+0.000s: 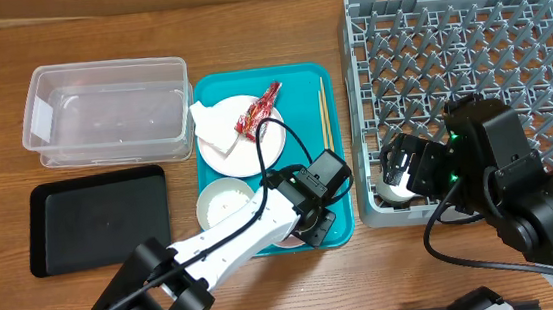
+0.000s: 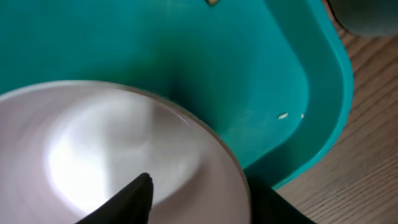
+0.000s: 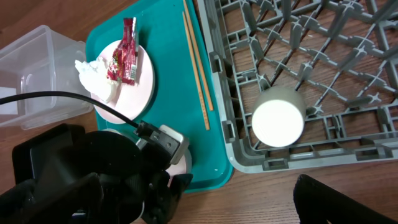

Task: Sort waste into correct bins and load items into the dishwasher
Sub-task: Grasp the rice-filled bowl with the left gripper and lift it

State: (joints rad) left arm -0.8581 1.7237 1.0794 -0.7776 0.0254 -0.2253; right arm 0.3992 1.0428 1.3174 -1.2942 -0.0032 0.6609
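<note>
**Left arm stretched over the teal tray (image 2: 249,68); right arm held at the dish rack's (image 3: 323,50) near edge.**

The left gripper (image 1: 310,220) is lowered onto the pale pink bowl (image 2: 112,143), which sits on the teal tray. Its jaws are parted across the rim, one finger inside and one outside, not closed on it. The right gripper (image 1: 401,164) is held open and empty over the small white cup (image 3: 278,119), which is lodged in the rack. Counted:
- two bowls, the second greyish-white (image 1: 222,202)
- one plate (image 3: 144,81)
- one cup
- one pair of chopsticks (image 3: 198,71)
- two rice grains (image 2: 283,116)
- two bins, a clear tub (image 1: 107,110) and a black tray (image 1: 100,221)

One crinkled red-and-white wrapper (image 3: 124,59) and one crumpled napkin (image 3: 93,71) are found on the plate.
</note>
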